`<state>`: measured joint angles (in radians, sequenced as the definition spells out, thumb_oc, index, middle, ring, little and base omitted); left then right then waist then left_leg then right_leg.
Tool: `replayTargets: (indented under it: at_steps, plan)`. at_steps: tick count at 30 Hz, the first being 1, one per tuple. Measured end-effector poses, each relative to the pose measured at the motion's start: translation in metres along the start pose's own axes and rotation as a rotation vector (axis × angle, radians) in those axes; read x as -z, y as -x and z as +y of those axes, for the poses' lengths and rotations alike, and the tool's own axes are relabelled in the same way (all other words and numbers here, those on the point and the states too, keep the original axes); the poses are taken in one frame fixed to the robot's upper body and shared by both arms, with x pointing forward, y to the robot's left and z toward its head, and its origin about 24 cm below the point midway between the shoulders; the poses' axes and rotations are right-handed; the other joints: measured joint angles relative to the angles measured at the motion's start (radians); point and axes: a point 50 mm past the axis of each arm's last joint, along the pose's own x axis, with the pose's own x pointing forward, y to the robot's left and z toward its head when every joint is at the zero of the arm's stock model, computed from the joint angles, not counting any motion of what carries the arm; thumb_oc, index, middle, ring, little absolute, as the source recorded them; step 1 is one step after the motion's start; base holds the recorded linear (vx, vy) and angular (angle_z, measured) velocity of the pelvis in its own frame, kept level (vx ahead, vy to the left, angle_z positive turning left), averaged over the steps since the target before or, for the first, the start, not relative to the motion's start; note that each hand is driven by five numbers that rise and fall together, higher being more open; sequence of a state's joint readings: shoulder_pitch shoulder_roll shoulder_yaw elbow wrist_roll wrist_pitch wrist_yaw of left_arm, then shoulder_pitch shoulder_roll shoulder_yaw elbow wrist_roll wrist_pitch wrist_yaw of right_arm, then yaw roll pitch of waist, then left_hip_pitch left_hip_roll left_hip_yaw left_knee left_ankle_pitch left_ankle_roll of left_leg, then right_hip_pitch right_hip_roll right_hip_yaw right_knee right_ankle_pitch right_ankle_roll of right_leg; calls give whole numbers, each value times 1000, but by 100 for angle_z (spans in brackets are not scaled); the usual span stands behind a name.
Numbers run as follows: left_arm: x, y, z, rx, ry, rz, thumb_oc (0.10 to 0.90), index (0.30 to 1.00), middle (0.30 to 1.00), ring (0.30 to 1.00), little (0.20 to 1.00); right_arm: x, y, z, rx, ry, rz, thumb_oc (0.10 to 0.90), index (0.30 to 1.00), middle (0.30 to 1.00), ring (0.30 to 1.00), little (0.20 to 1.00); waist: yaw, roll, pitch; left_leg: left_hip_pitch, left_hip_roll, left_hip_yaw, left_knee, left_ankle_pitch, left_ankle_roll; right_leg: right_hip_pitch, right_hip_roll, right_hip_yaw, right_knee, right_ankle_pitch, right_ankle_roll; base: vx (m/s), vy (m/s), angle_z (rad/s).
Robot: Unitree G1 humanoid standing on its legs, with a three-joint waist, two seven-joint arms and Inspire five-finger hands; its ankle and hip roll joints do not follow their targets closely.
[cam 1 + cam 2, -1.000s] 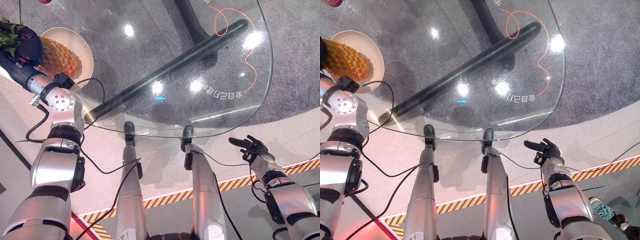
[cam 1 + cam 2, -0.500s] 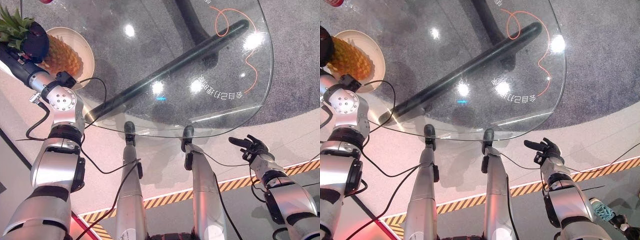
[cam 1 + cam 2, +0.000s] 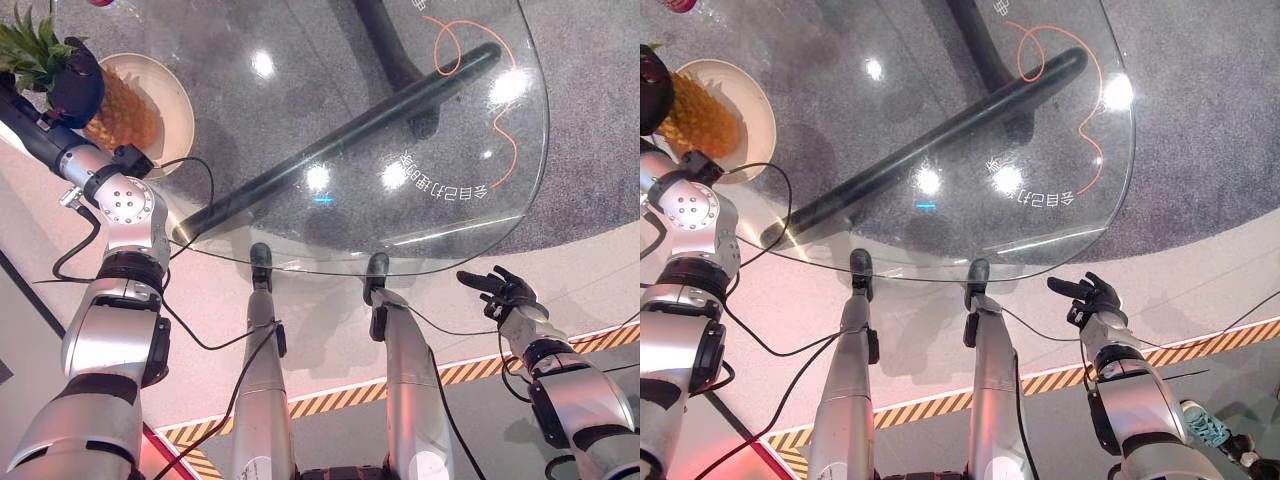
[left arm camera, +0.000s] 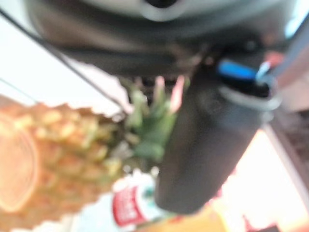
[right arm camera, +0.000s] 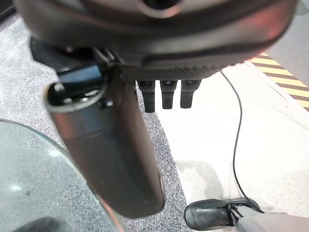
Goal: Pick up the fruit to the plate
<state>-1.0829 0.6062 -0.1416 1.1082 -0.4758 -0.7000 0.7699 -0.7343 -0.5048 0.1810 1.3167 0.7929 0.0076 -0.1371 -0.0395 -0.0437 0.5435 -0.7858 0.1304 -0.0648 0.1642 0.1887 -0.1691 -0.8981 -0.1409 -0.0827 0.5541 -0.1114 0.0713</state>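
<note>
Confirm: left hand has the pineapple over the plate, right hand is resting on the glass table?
Not quite. In the left eye view the right hand hangs open beside the glass table, off its edge, not on it. The left hand has let go of the pineapple, which lies on the plate.

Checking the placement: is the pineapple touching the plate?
Touching. In the left eye view, the pineapple lies in the plate, its body resting on the dish while the left hand covers its crown end.

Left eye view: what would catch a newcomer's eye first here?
The pineapple lying on the cream plate at the far left of the round glass table, with the left hand at its leafy crown. Next, the right hand hanging open off the table's near right edge, holding nothing.
</note>
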Motion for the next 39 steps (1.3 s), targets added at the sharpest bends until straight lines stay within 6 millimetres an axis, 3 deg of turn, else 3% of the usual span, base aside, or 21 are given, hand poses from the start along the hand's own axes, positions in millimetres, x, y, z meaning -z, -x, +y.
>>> replayTargets:
  at_steps: [24,33,39]
  plan:
    - [8,19,8,112,-56,-65,800,900,900,900,900,-2,0,0,9,-3,-11,800,900,900,900,900,23,0,0,1,0,-11,0,0,0,8,-1,-12,0,-3,2,0,0,0]
    - [24,32,26,130,-103,-26,800,900,900,900,900,11,1,-7,34,-1,18,800,900,900,900,900,47,0,0,60,0,-22,-8,-4,4,78,-3,-24,-19,-11,8,-24,-13,2]
    - [22,32,24,149,-89,-32,800,900,900,900,900,16,1,-11,44,-6,29,800,900,900,900,900,60,0,0,71,0,-26,-9,-8,5,96,-2,-27,-25,-10,9,-33,-21,1]
